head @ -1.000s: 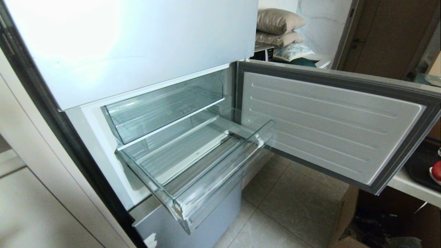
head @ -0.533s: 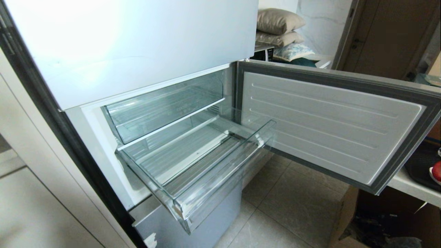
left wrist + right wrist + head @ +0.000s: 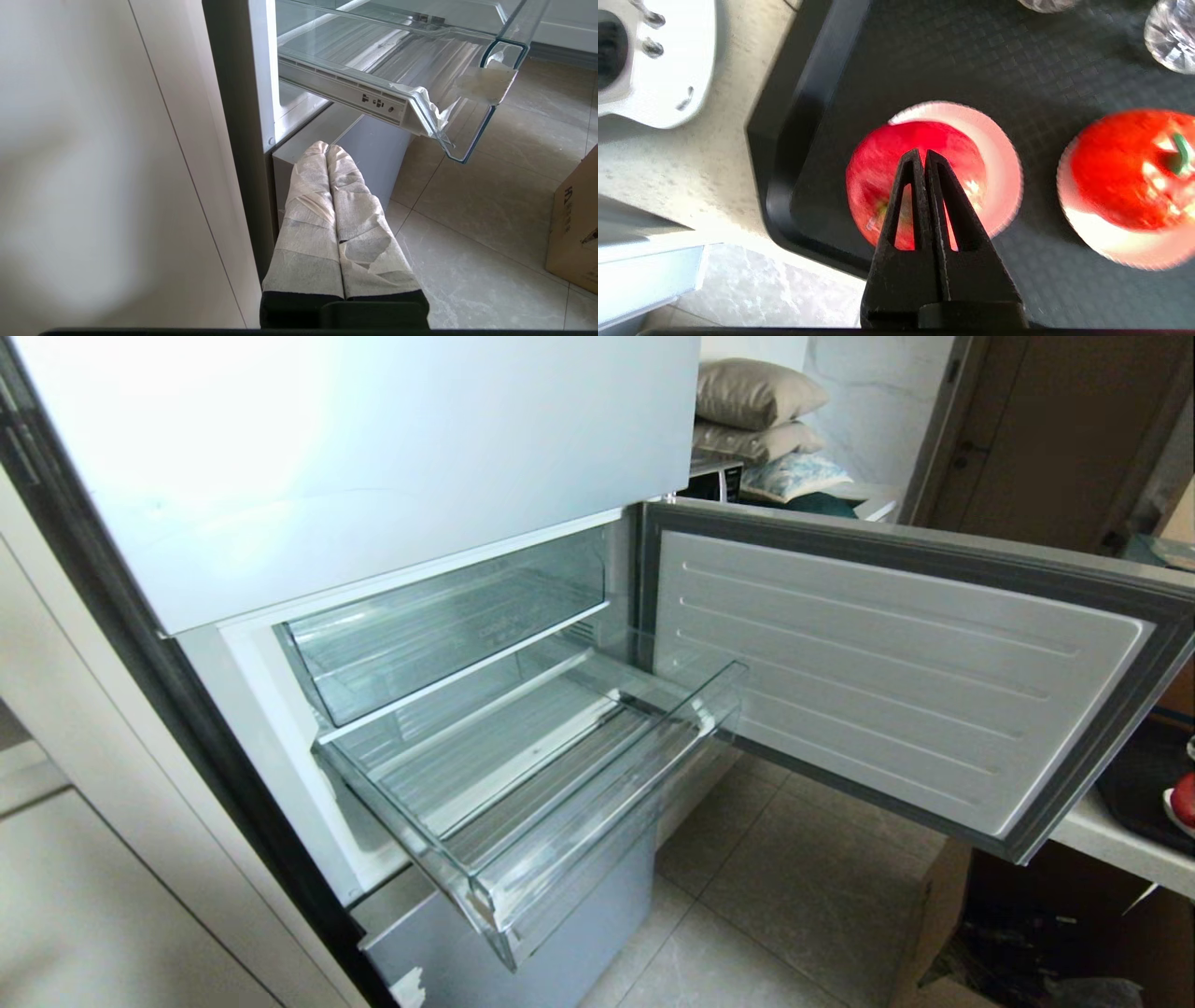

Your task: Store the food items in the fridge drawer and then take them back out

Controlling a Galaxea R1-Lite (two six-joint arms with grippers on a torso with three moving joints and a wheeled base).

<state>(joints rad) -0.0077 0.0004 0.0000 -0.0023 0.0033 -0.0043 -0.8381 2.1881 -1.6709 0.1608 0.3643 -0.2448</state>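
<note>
While you compare this moment with the head views from a second ago, you will find nothing changed there: the fridge drawer [image 3: 523, 784] is pulled out just as far and holds nothing, the clear bin [image 3: 448, 625] above it sits pushed in, and the fridge door [image 3: 896, 672] stands swung open to the right at the same angle.

Your right end effector [image 3: 920, 156] hangs over the red apple [image 3: 878, 172] with its two black fingers pressed together, gripping nothing; whether the tips touch the fruit you cannot tell. That apple sits on a small white dish [image 3: 999, 163] on a black tray [image 3: 794, 140]. Beside it on the same tray, on its own white dish, is the orange-red fruit [image 3: 1120, 168] with a green stem. In the head view only a sliver of red shows at the far right edge.

Your left end effector [image 3: 327, 148], its fingers wrapped in pale tape and closed together on nothing, is parked low beside the fridge's left edge, under the drawer's front corner.

Under the tray lies a pale speckled surface [image 3: 668, 163], with a white appliance [image 3: 654, 60] next to the tray. Pale floor tiles [image 3: 803, 868] spread below the door, a cardboard box [image 3: 574, 224] stands on them, and cushions [image 3: 756, 392] are stacked at the back of the room.
</note>
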